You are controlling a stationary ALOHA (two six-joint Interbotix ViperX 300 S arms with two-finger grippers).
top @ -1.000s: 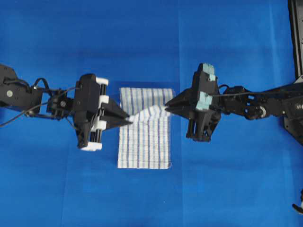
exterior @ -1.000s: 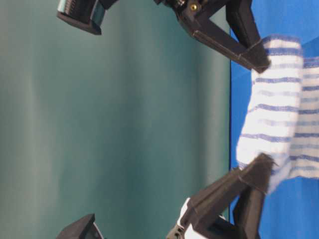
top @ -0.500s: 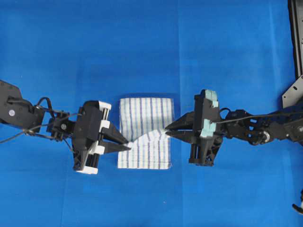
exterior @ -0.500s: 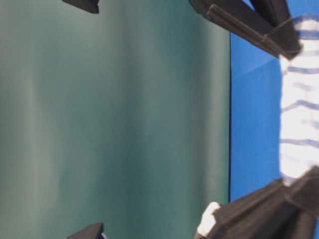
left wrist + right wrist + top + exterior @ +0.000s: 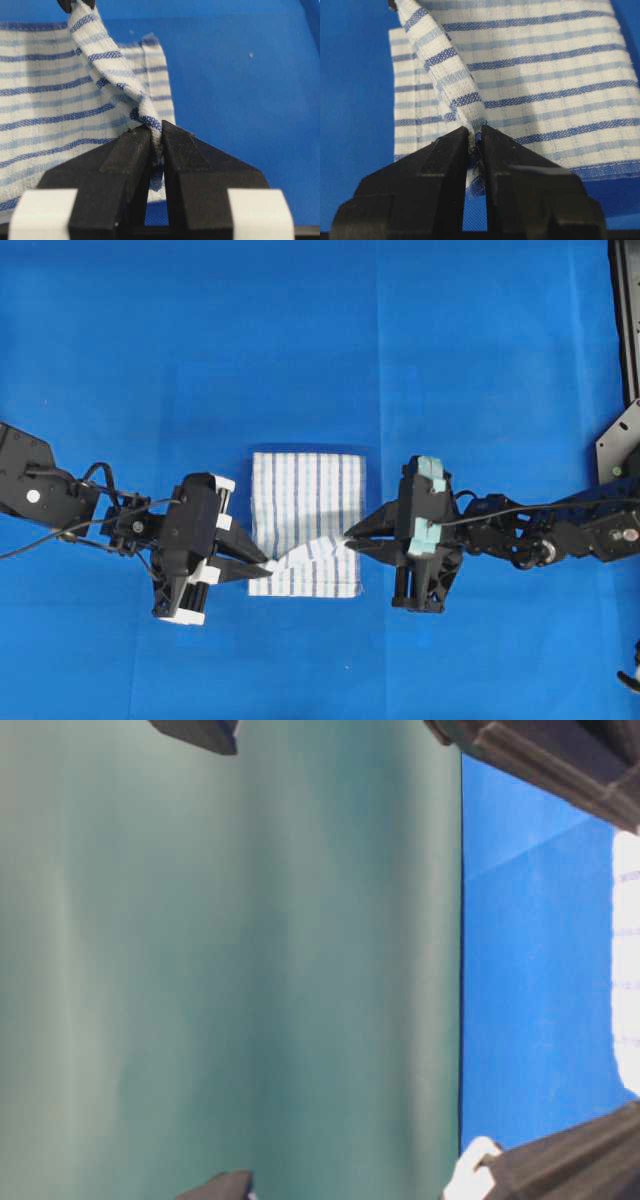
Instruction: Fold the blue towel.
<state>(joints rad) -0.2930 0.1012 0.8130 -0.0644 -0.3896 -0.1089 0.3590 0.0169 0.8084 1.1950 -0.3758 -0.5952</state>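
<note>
Carrying the fold: left hand (image 5: 268,565) & right hand (image 5: 350,539) each clamp a blue-striped towel (image 5: 305,485) corner; keep both level, w/ edge taut between them.

Showing no readable text, label, brand, number or sign anywhere (not on cloth, arms or bench covering) in any view.

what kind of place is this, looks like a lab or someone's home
Most likely a robot lab bench, not a home: a plain blue table covering, two black arms whose left hand and right hand pinch one striped towel, and nothing domestic.
</note>
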